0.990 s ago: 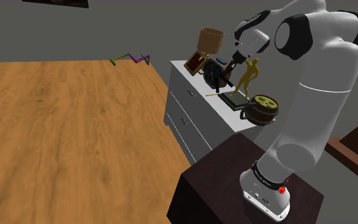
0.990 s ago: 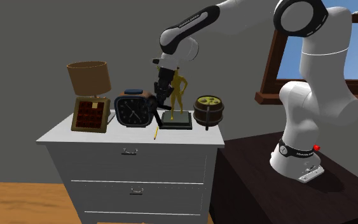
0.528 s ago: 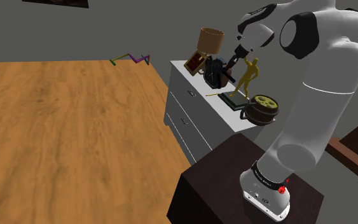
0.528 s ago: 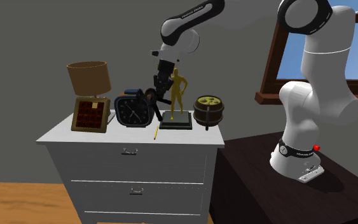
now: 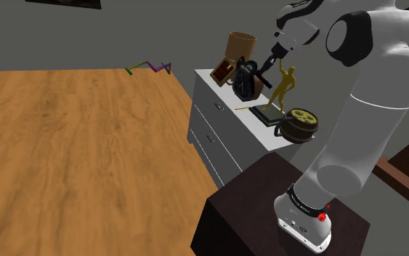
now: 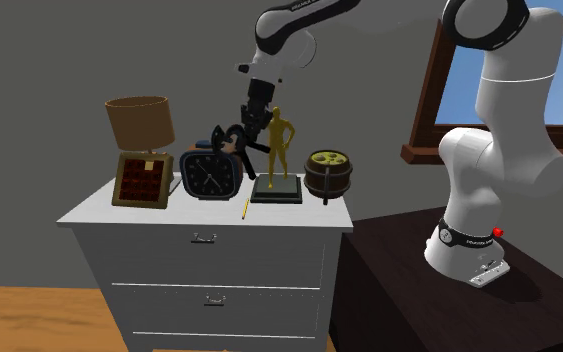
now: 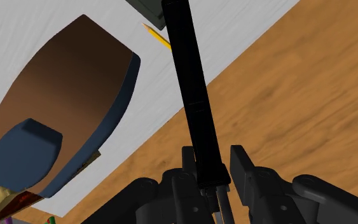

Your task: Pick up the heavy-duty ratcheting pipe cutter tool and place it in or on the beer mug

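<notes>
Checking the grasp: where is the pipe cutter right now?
Second exterior view: the pipe cutter hangs clasped in the gripper above the dresser, between the clock and the gold figurine.

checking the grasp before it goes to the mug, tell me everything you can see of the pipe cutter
The pipe cutter is all black. In the wrist view its long straight handle runs out from between the jaws, which are shut on one end. In the second exterior view it hangs tilted, straight handle end lowest, before the top of the clock and beside the golden figurine, seemingly clear of the white dresser top.
</notes>
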`<state>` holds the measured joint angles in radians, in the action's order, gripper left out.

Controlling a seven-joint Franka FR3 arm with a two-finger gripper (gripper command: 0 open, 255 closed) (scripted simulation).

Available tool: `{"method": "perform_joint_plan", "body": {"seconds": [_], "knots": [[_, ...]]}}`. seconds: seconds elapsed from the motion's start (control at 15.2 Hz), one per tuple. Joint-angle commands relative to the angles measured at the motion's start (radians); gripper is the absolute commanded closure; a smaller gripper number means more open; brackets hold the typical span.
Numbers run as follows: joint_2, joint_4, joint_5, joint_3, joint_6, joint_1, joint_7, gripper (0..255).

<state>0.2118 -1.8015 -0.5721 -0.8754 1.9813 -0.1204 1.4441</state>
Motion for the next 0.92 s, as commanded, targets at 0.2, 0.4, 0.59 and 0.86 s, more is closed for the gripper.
{"method": "perform_joint_plan", "body": {"seconds": [0.2, 0.4, 0.59, 0.86], "knots": [[-0.014, 0.056, 0.024, -0.007, -0.058, 0.000, -0.033, 255], [-0.021, 0.089, 0.036, -0.011, -0.091, 0.000, -0.051, 255], [-0.025, 0.124, 0.044, -0.014, -0.125, 0.002, -0.066, 255], [-0.066, 0.124, 0.080, -0.025, -0.149, -0.005, -0.079, 255]]}}
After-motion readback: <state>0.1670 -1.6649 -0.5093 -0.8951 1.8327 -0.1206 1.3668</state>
